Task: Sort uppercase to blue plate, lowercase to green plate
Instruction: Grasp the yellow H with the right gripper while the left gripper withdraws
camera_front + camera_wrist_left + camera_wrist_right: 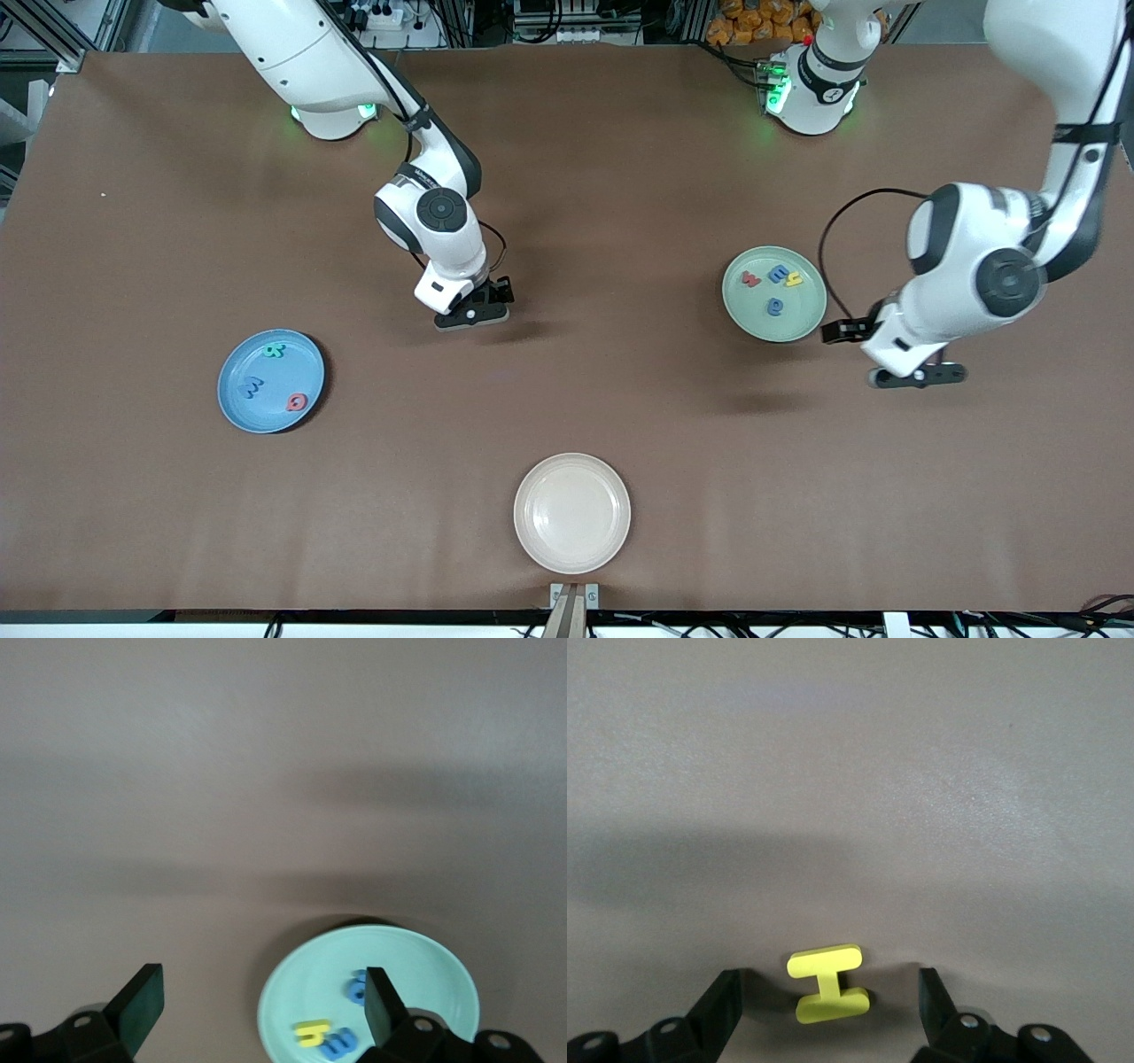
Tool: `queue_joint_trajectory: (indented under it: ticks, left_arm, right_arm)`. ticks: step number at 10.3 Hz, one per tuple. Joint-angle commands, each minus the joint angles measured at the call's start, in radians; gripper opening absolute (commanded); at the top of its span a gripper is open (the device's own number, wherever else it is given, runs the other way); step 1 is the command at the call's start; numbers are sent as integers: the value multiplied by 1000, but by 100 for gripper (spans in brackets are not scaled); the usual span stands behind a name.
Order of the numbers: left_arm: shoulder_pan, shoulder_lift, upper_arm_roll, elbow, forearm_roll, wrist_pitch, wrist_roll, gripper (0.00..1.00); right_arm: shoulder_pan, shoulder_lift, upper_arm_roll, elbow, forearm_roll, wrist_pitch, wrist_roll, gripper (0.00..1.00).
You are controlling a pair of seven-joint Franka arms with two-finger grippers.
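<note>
The yellow H (828, 983) lies flat on the brown table between the open fingers of my right gripper (828, 1010). In the front view that gripper (472, 314) is low over the table's middle and hides the H. The blue plate (239, 409) holds the teal R (274, 351), the blue W (252, 387) and the red Q (297, 402). The green plate (802, 321) holds the red w (751, 279), the blue E-like letter (778, 273), the yellow h (794, 280) and the blue e (775, 307). My left gripper (917, 375) is open and empty over bare table beside the green plate (416, 974).
A cream-white plate (571, 512) with nothing on it sits nearest the front camera at the table's middle. The left wrist view shows the yellow h (312, 1032), the E-like letter (341, 1043) and the blue e (357, 988).
</note>
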Motion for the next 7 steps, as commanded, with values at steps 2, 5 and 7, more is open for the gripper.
queue_joint_trajectory:
  ticks: [2,5,7]
  left_arm:
    - [45,-70,50,146,-100,-210,163,100]
    - [57,-86,70,211,-100,-280,201,100]
    - [56,-97,70,213,-100,-280,200,100]
  right_arm:
    - [-2,-22,8,-17,-6,3,6,0]
    - [-7,-31,8,-15,-6,10,-2,0]
    - [-14,-54,6,-14,-4,3,-2,0]
